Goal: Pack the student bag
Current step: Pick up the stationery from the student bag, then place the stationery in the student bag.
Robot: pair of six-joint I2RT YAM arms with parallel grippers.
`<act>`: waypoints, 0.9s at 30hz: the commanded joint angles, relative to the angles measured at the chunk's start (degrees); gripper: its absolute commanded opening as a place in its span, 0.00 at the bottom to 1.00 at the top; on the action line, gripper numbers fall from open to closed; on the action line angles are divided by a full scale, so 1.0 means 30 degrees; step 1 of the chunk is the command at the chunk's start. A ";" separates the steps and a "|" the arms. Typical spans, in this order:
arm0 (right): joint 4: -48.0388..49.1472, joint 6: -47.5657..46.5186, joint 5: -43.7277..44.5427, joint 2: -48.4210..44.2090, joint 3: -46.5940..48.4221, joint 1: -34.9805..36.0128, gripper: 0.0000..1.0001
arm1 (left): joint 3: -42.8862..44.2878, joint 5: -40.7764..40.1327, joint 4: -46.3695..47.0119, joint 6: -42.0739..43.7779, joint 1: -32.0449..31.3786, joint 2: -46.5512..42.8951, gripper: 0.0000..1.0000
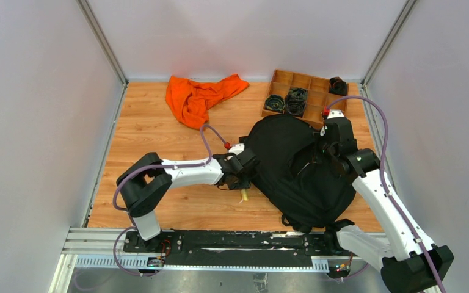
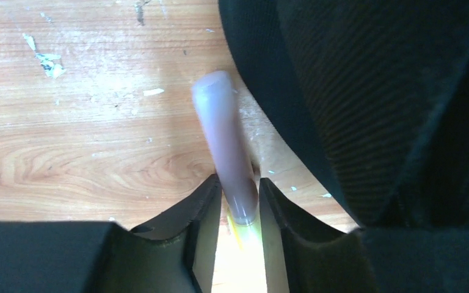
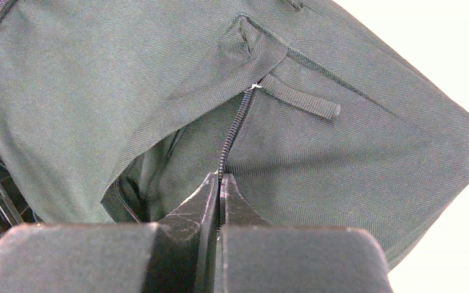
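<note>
The student bag [image 1: 299, 168], a large black fabric backpack, lies at centre right of the wooden table. My left gripper [image 1: 239, 182] is at the bag's left edge. In the left wrist view it [image 2: 239, 195] is closing on a pen [image 2: 226, 140] with a mauve cap and yellow body; the bag [image 2: 372, 91] is just right of it. The pen's yellow end [image 1: 243, 195] sticks out below the gripper. My right gripper [image 1: 322, 149] rests on top of the bag. In the right wrist view it [image 3: 220, 181] is shut on the bag's zipper edge [image 3: 232, 134], beside an open pocket mouth [image 3: 134, 183].
An orange cloth [image 1: 198, 97] lies crumpled at the back centre-left. A wooden compartment tray [image 1: 293, 73] at the back right holds black coiled items [image 1: 295, 101]. White walls close in the table on three sides.
</note>
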 commanded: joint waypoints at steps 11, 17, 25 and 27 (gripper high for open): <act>-0.0099 -0.0003 -0.0122 -0.0440 0.0203 -0.0146 0.00 | 0.0300 -0.2974 -0.3837 0.0345 -0.0009 -0.4426 0.00; 0.0177 0.0074 -0.0536 -0.0782 -0.0059 -0.0149 0.00 | 0.1912 -0.2098 -0.0760 0.4389 -0.0009 -0.8230 0.00; 0.0294 0.0117 -0.0902 -0.1202 -0.0133 -0.0146 0.00 | 0.5776 0.5683 0.5079 0.7920 -0.0009 -0.4873 0.00; 0.0216 0.0165 -0.0985 -0.1265 -0.0098 -0.0147 0.00 | 0.6978 0.6839 0.5564 0.7909 -0.0001 -0.3100 0.00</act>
